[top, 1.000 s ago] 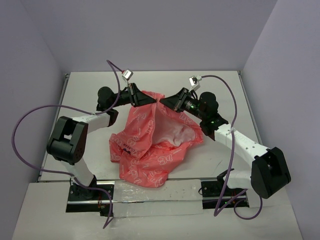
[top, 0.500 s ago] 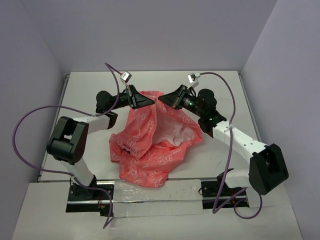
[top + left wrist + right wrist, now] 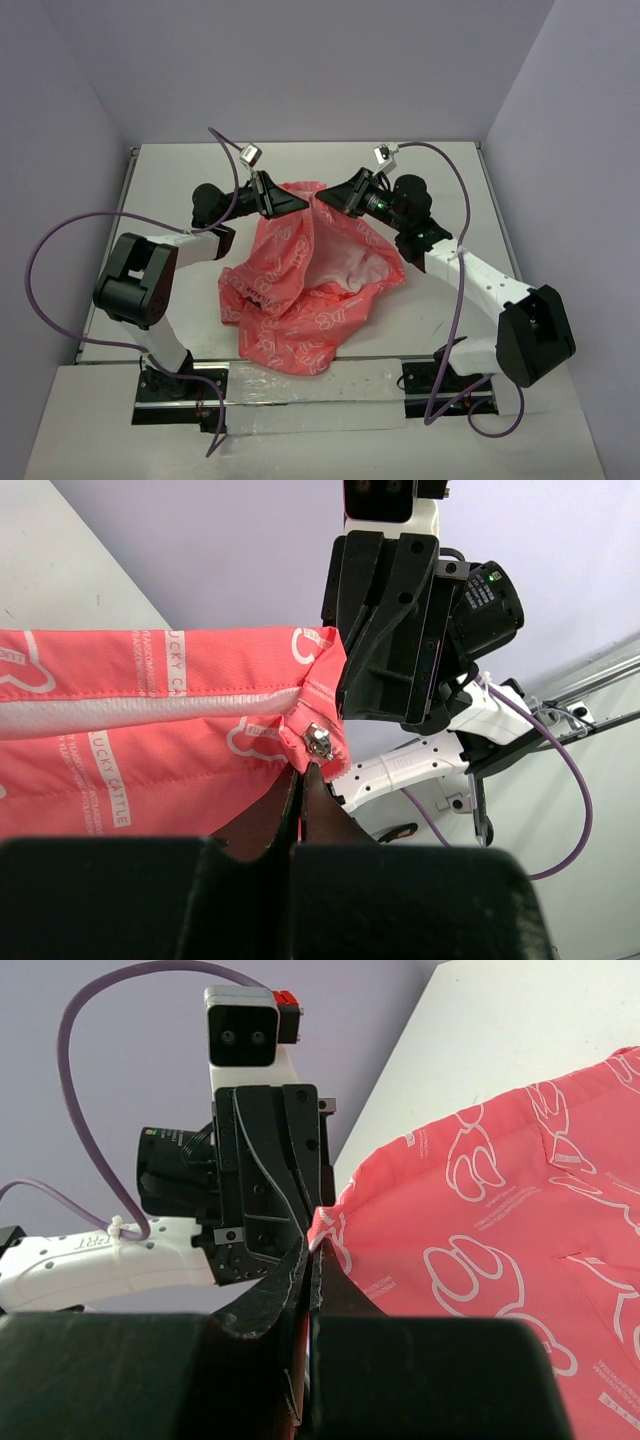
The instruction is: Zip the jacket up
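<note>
Your coral-pink jacket point(image 3: 300, 300), white outline prints with the white lining showing, lies crumpled on the table point(image 3: 460, 180), its far edge raised. Your left gripper point(image 3: 299, 785) is clenched on fabric just under the zipper slider point(image 3: 318, 743), and your right gripper point(image 3: 312, 1252) pinches the edge beside it. Both arms reach inward, tips nearly meeting.

Crumpled coral-pink fabric jacket point(image 3: 300, 300) heaps over centre of white tabletop point(image 3: 180, 165). Left gripper point(image 3: 303, 201) and right gripper point(image 3: 323, 200) pinch its far edge, tips almost meeting: no passage between. Arms flank heap. Purple cable loop point(image 3: 45, 250) overhangs left side. Bare strips behind grippers and right of heap. Lavender walls point(image 3: 300, 70) close three sides.
</note>
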Motion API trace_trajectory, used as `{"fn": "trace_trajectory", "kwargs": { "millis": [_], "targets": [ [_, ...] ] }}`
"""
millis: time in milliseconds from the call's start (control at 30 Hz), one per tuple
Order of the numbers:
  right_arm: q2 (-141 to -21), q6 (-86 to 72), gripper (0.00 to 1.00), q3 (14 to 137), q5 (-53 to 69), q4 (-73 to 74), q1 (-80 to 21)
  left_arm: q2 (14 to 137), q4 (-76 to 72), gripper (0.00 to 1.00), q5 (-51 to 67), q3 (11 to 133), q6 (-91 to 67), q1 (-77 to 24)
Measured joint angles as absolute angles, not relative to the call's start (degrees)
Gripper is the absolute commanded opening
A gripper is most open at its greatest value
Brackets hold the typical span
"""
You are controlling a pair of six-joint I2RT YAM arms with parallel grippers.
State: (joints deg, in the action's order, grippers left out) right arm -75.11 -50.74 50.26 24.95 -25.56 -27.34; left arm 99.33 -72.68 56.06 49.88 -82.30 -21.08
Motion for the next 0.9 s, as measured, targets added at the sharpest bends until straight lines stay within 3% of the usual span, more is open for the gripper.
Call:
{"fn": "trace_trajectory", "kwargs": {
  "millis": [233, 400, 567, 667, 900],
  "targets": [
    [-74.97, -49.56, 0.02, 50.26, 26.30, -24.89, -26.95, 99.33, -72.66, 0.00, 55.99, 49.70, -81.79, -21.27],
    [-74.59, -48.59, 0.29, 50.27, 27.69, -23.80, -26.71, 99.33, -72.38, 0.00, 56.37, 49.71, -79.66, -21.36],
    [-74.50, -47.42, 0.39, 50.45, 29.19, -21.51, -26.59, 98.80, -70.37, 0.00, 57.17, 49.71, -77.05, -21.98],
    [-74.50, -46.90, 0.38, 50.71, 29.74, -20.63, -26.59, 98.08, -69.24, 0.00, 57.30, 49.71, -75.73, -22.17],
    [-74.50, -46.60, 0.13, 50.78, 29.99, -19.94, -26.59, 97.58, -68.66, 0.00, 57.33, 49.74, -74.81, -22.17]
  ]
}}
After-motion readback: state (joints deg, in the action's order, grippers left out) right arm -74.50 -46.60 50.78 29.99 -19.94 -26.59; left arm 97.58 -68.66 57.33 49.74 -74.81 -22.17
